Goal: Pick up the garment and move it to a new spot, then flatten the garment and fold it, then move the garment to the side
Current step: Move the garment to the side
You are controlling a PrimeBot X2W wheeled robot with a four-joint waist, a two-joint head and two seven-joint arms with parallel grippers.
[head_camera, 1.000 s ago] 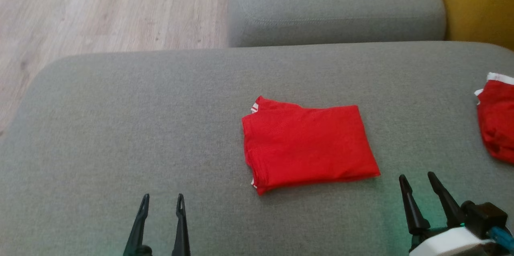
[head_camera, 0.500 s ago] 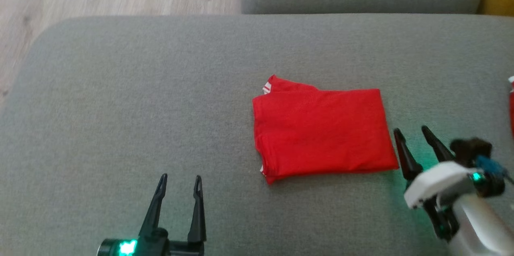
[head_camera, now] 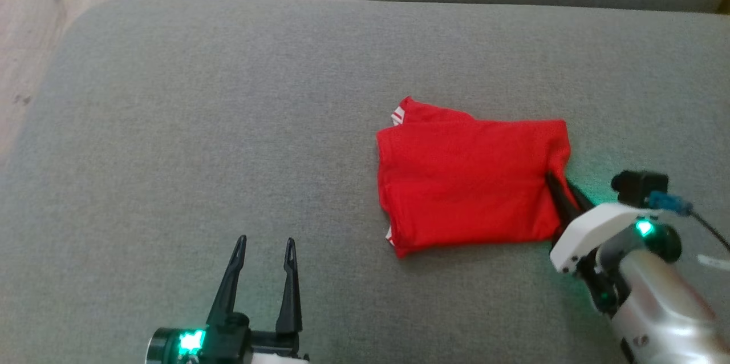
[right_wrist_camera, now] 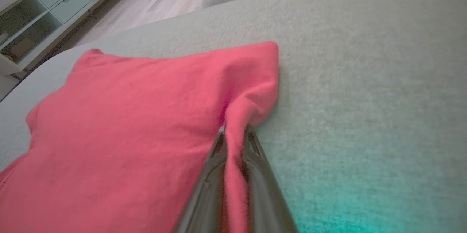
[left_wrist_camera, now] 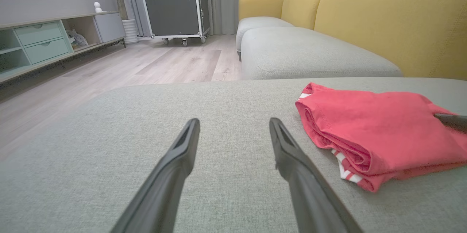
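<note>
Grey cushion [head_camera: 199,124] is bearing the folded red garment [head_camera: 462,181] — the right gripper [right_wrist_camera: 235,130] is pinching its edge; the left gripper [head_camera: 265,241] is hovering spread, garment to its right.

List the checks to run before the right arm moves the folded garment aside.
1. Right gripper shut on the garment: ok. The right wrist view shows fabric from its right edge pinched between the fingers.
2. Garment folded: ok. It lies as a compact rectangle.
3. All layers in the grip: cannot tell. I can see a raised pinch of fabric but not how deep it goes.
4. Left gripper out of the way: ok. It is open and apart from the garment, to its left.
5. Room on the cushion: ok. There is bare grey fabric left of the garment.
</note>
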